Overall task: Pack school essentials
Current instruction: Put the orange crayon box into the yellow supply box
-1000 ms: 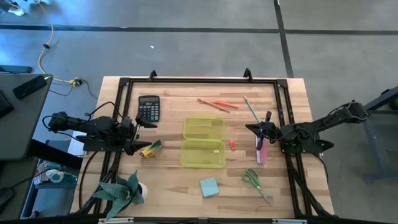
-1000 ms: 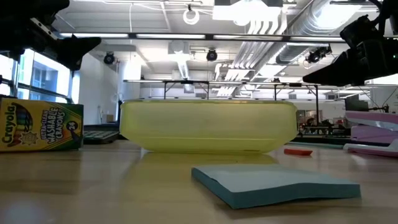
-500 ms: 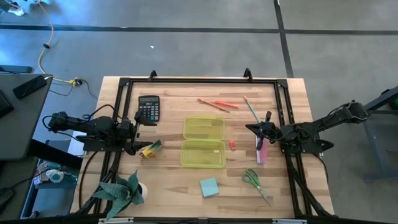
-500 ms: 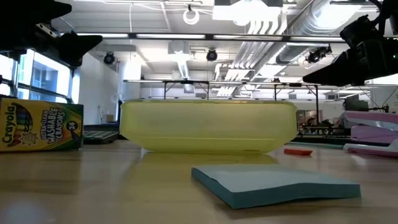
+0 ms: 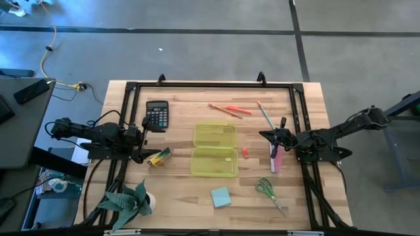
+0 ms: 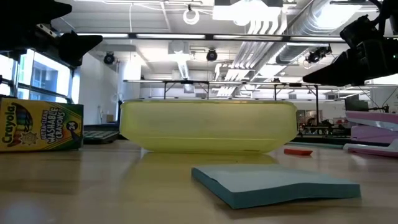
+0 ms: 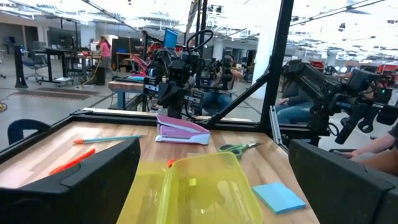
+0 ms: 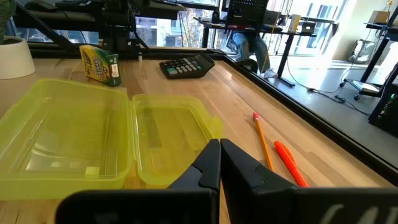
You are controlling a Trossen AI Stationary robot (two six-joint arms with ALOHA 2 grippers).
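Nothing has shifted since a second ago. On the wooden table (image 5: 177, 196), sticky-note pad (image 5: 220, 196) lies at 6 o'clock, crayon box (image 5: 159, 157) at 9, pens (image 5: 231, 109) at 12. Centred, the yellow case (image 5: 214, 149) lies open, seemingly empty. Left gripper (image 5: 146, 139) hangs spread beside the crayons; right gripper (image 5: 264, 135) is pressed together, holding nothing.

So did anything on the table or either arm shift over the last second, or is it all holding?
Nothing visibly changed. The left gripper is open near the crayon box. The right gripper is shut and empty, over the table near the pink stapler. The open yellow-green case, sticky-note pad and scissors lie where they were.
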